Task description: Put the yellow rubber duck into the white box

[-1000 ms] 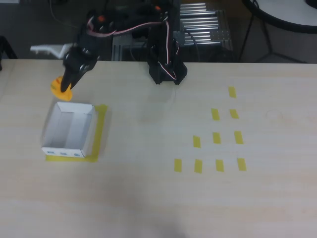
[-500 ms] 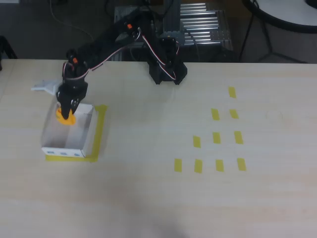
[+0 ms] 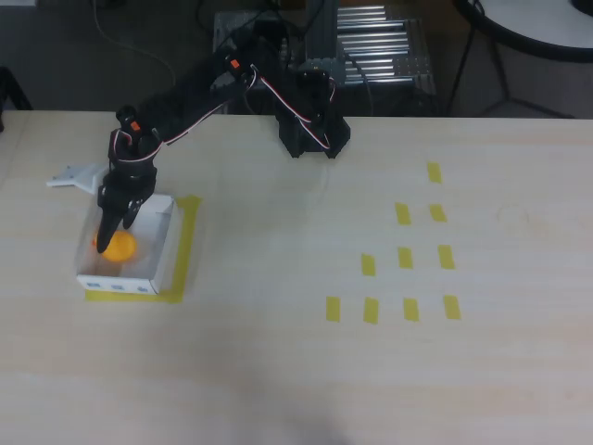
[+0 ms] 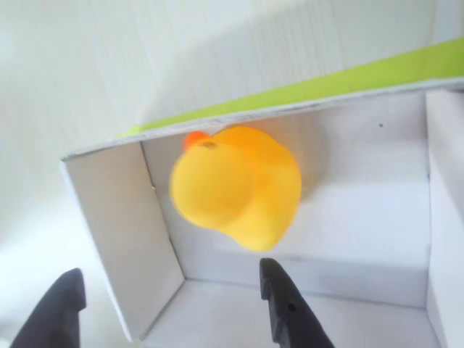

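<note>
The gripper (image 4: 170,304) hangs partly open and empty over the box (image 3: 159,250) at table's left. The duck (image 4: 235,185) lies inside. Best to lift straight up, clear of the walls.

We see a black arm (image 3: 199,88) with red-and-white cables, small orange marks, and dark pointed fingers (image 4: 286,308).

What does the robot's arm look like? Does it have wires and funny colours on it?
The arm is black and jointed, on a chunky black base. Red and white wires loop along it, and small orange marks sit at its joints. Its gripper has two dark, pointed fingers, like a little beak.
</note>
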Robot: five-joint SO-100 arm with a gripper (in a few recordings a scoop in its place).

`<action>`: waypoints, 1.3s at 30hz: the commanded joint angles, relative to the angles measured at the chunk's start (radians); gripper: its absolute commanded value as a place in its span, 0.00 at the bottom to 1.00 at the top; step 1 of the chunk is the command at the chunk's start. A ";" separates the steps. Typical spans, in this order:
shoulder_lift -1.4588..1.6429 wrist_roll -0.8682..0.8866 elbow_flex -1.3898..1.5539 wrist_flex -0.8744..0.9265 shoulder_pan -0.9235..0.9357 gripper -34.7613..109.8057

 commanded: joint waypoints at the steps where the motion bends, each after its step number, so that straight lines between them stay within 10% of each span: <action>1: 0.204 0.037 -0.069 0.044 -0.037 0.34; 10: 1.146 0.387 0.256 0.018 -0.284 0.27; 20: 2.010 0.561 1.282 -0.067 -0.810 0.24; 39: 2.221 0.813 1.852 0.012 -0.841 0.24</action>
